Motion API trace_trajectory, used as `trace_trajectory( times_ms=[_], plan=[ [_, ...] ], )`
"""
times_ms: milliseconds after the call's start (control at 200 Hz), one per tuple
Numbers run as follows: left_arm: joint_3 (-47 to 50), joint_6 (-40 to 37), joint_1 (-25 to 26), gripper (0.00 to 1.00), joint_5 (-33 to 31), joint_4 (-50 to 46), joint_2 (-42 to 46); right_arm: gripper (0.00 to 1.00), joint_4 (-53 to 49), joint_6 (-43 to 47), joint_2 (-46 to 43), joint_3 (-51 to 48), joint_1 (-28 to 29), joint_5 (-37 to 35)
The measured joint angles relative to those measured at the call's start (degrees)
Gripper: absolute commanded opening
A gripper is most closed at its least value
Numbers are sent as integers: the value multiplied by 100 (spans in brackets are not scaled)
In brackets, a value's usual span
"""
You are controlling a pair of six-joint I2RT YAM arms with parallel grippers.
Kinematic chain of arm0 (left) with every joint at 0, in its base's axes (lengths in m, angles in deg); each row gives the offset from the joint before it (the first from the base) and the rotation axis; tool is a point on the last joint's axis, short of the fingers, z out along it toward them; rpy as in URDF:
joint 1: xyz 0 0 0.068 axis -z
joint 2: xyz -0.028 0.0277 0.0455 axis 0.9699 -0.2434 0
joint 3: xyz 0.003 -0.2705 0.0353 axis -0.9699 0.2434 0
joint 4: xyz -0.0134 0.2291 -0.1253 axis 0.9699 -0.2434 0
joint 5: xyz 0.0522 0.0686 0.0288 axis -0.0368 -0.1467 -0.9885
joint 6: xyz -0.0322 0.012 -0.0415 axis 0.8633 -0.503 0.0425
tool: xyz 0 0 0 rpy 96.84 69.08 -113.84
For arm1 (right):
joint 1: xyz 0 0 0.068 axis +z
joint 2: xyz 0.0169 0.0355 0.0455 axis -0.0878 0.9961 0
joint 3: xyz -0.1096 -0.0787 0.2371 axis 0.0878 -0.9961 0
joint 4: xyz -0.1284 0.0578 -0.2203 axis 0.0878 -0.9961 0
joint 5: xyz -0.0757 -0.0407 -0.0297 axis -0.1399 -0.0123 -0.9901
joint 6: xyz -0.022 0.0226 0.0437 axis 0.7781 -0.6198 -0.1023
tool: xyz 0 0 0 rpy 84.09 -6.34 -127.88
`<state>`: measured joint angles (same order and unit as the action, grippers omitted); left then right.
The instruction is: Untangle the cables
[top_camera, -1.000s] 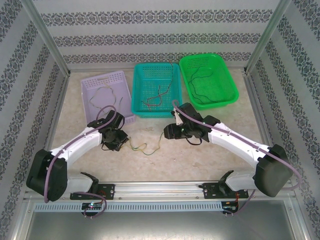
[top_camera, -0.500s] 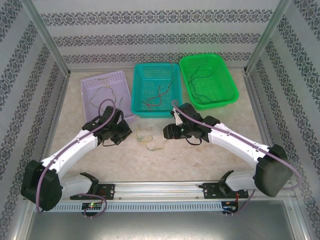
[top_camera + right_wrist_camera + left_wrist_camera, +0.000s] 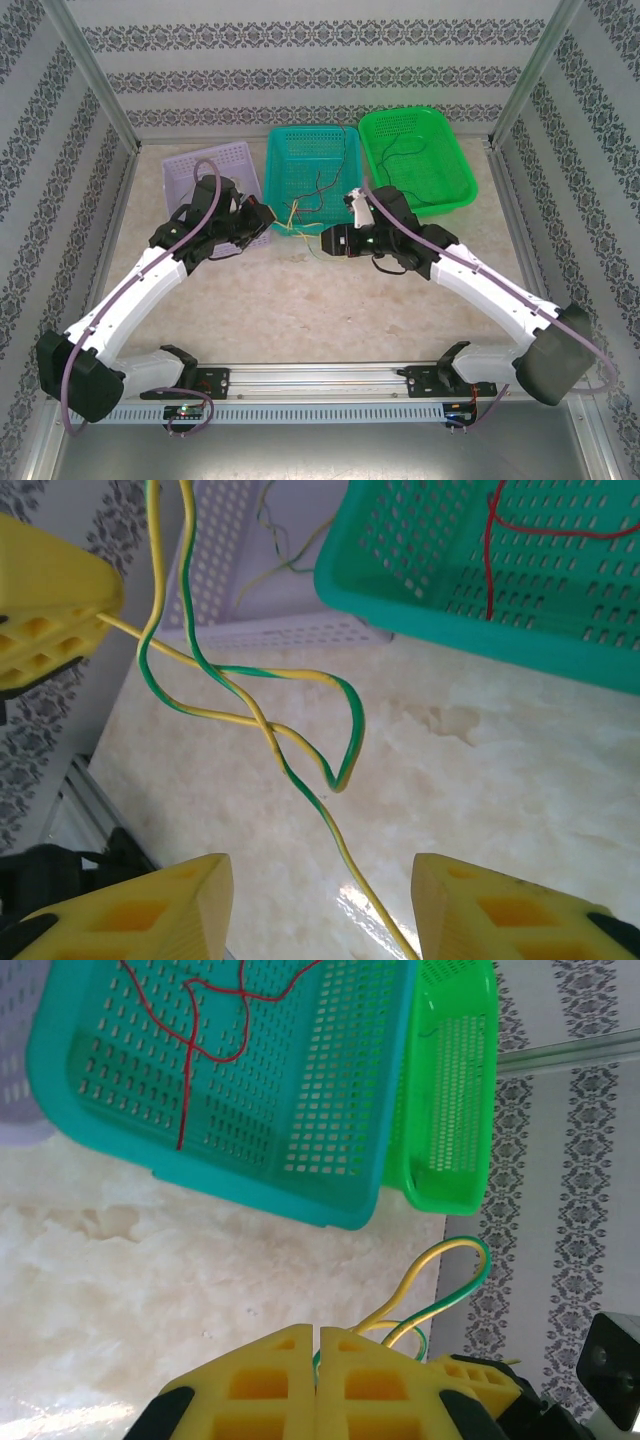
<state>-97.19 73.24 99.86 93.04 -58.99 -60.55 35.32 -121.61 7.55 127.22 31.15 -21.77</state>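
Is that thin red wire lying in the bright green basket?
No, the thin red wire lies inside the teal perforated plastic basket, beside the bright green plastic basket.

Overhead camera looks down from behind; close wrist views share teal basket [image 3: 330, 1120].

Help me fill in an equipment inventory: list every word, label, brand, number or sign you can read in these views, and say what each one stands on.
None: no word, label, brand, number or sign can be read.
The purple basket, teal basket, green basket and green-yellow cable carry no markings.
The wallpaper shows only an ornamental pattern, no lettering.
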Motion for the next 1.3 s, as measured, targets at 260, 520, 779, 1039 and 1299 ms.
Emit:
trace_trajectory(
  times_ms=[260,520,779,1039,1299],
  plan=[
    [-125,7,0,0,-61,59,-61,58,249,-883,-1056,-603,-391,-420],
    [-131,372,17,0,-490,118,-63,61,297,-2625,-2037,-852,-354,-1049],
    [-236,595,219,0,-761,343,-267,62,293,-3860,-1473,-1060,9,-1305],
    [-334,610,286,0,-907,380,-319,53,-72,-3331,-1268,-249,125,-1517],
    [-450,562,306,0,-955,400,-319,51,-664,-2293,-1311,352,385,-1884]
  ],
)
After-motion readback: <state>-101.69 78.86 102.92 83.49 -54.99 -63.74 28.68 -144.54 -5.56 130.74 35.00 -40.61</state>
